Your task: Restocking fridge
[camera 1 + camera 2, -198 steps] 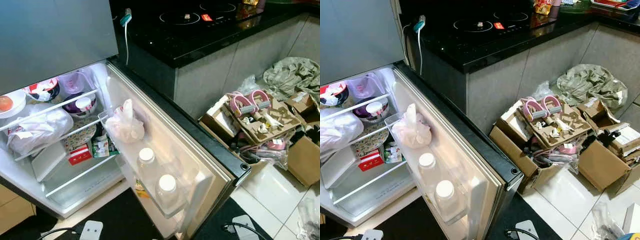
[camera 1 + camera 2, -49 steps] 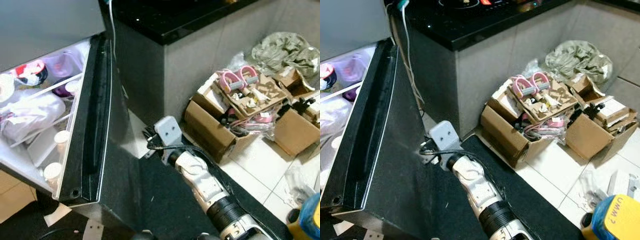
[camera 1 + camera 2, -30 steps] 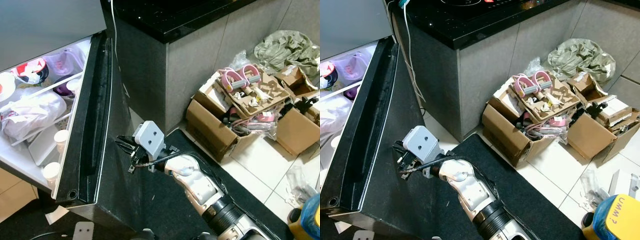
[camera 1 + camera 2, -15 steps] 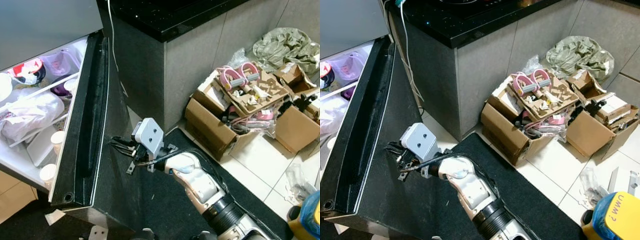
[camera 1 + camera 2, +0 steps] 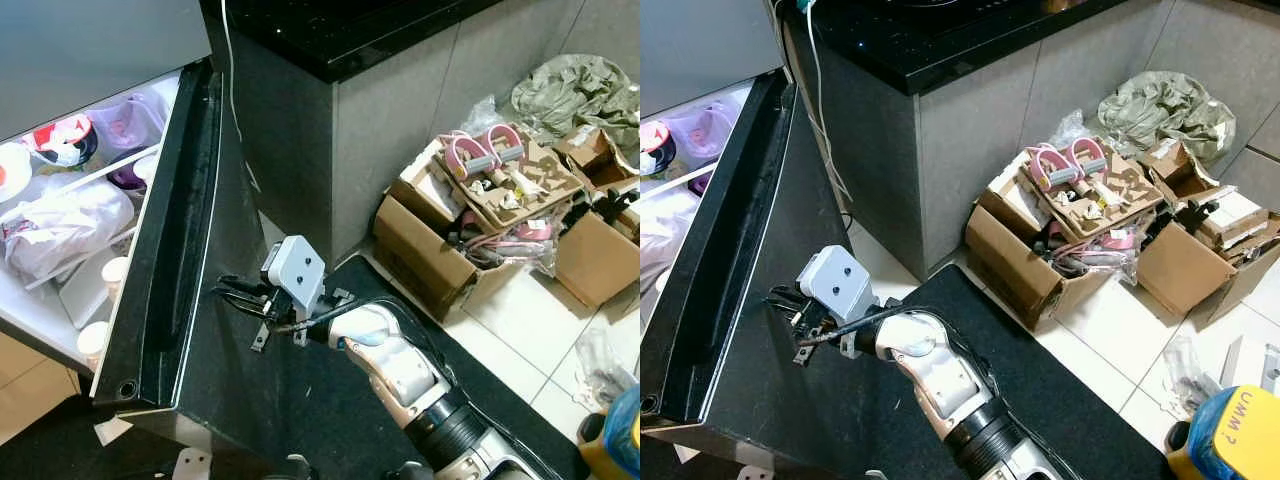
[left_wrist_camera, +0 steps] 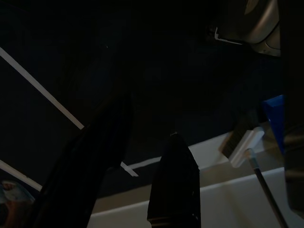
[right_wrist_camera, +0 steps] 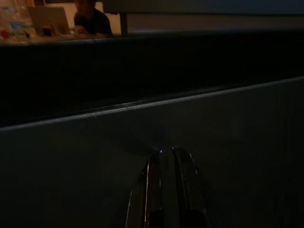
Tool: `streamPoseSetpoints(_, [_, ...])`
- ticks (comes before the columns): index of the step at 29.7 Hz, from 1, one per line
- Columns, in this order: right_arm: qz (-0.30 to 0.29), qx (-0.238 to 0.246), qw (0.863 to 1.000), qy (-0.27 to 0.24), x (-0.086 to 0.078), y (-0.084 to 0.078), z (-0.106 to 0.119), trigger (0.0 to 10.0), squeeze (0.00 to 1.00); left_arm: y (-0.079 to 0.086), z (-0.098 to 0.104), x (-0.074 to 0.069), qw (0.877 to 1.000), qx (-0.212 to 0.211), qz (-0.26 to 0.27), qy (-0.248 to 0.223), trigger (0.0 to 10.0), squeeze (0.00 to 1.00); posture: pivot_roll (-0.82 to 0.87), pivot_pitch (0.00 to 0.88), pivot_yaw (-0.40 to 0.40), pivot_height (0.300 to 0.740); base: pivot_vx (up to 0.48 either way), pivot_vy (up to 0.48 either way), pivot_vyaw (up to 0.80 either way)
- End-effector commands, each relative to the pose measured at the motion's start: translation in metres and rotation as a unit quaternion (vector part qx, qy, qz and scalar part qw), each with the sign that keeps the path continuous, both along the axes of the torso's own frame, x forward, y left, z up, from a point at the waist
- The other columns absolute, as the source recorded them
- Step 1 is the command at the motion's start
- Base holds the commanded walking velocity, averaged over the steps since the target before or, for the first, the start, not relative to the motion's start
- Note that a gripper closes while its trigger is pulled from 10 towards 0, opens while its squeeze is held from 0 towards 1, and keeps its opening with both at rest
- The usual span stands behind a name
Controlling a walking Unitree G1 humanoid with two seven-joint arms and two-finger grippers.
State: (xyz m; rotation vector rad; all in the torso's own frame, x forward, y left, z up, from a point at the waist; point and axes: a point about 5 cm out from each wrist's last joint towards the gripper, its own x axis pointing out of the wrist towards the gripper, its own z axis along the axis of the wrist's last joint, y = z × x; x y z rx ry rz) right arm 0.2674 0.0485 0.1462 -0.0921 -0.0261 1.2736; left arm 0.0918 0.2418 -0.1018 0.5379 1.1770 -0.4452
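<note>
The fridge's black door (image 5: 190, 250) stands partly swung in, its outer face toward me. Behind its edge the lit fridge shelves (image 5: 60, 200) hold bags, bowls and tubs. White-capped bottles (image 5: 113, 270) sit in the door rack. My right gripper (image 5: 222, 290) reaches left with its tips against the door's outer face. In the right wrist view its fingers (image 7: 154, 164) lie close together on the dark panel. My left gripper (image 6: 149, 116) hangs idle in the shade, fingers apart with nothing between them.
A black-topped counter (image 5: 330, 40) with grey sides stands right behind the door; a white cable (image 5: 232, 90) hangs down its corner. Open cardboard boxes (image 5: 450, 240) of clutter crowd the tiled floor at the right. A black mat (image 5: 330, 420) lies underfoot. A yellow and blue object (image 5: 1230, 430) sits low right.
The fridge door, wide open at first, has swung well toward the fridge. My right arm came in, set its gripper on the door's outer face, and has crept left with it.
</note>
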Motion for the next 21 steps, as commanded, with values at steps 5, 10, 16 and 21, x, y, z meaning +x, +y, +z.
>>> streamPoseSetpoints(5, [0.136,0.085,0.986,-0.054,-0.04,0.085,0.068,10.0,0.0,-0.002,0.004,0.014,0.999,-0.005,-0.051,-0.018,10.0,0.0,0.06,0.104,0.016,0.74,0.0,0.0,0.0])
streamPoseSetpoints(10, [0.11,0.066,0.99,-0.065,-0.041,0.101,0.066,10.0,0.0,-0.005,0.004,0.014,0.996,0.002,-0.091,-0.012,10.0,0.0,0.09,0.105,0.013,0.74,0.0,0.0,0.0])
streamPoseSetpoints(16, [-0.001,0.021,0.998,-0.058,-0.011,0.08,0.044,10.0,0.0,-0.001,0.003,0.011,0.999,0.008,-0.032,-0.019,10.0,0.0,0.08,0.118,0.01,0.74,0.0,0.0,0.0])
streamPoseSetpoints(21, [-0.19,-0.086,0.978,-0.008,0.037,0.005,-0.022,10.0,0.0,0.009,-0.001,-0.004,0.982,-0.002,0.187,-0.013,10.0,0.0,0.07,0.128,0.003,0.74,0.0,0.0,0.0])
